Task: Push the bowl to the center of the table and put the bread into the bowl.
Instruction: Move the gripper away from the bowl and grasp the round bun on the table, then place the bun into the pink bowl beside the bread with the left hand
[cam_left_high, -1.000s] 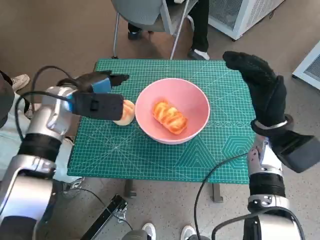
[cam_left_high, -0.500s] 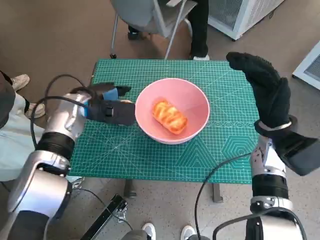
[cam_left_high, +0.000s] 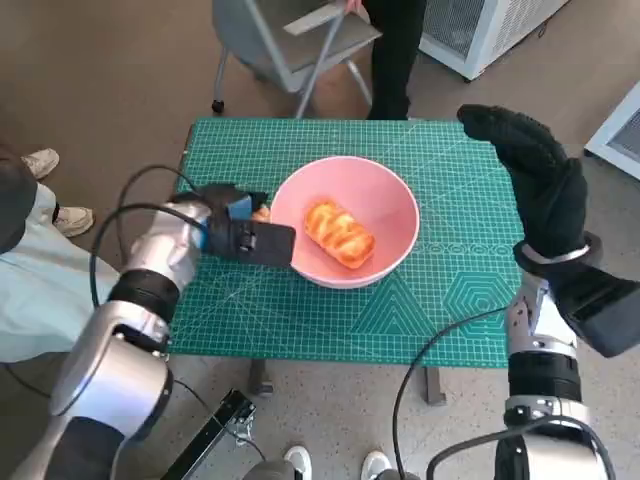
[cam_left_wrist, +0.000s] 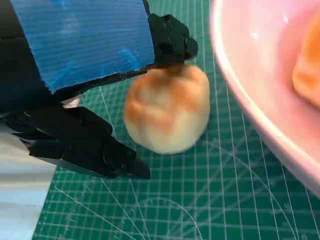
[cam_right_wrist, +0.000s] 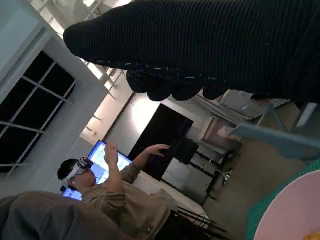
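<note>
The pink bowl (cam_left_high: 345, 218) sits near the middle of the green cutting mat (cam_left_high: 440, 300), at the centre of the head view, in the same spot as a second ago. One glazed bread roll (cam_left_high: 340, 232) lies inside it, close to the bowl's centre. A second piece, a round pale bun (cam_left_wrist: 167, 110), stands on the mat just outside the bowl's left rim; in the head view only a sliver of it shows beside the hand.

The left hand (cam_left_high: 240, 225) is at the bun — its blue-taped back is over the bun's top and a black fingertip (cam_left_wrist: 172, 42) touches the upper side, while the other fingers (cam_left_wrist: 85, 145) lie low on the mat beside the bun, apart from it. The fingers are spread around the bun without a closed grip on it. Compared with the earlier frames, this hand has moved rightward and down toward the bowl's rim, and now covers most of the bun, which was plainly visible a second ago.

The right hand (cam_left_high: 530, 175) is raised at the right of the frame, above the mat's right edge, fingers extended and holding nothing — position little changed.

At the top edge, a grey chair (cam_left_high: 290, 35) and a person's dark legs (cam_left_high: 392, 50) have shifted slightly in the picture. In the right wrist view a seated person (cam_right_wrist: 110, 192) with raised hands shows at lower left.
</note>
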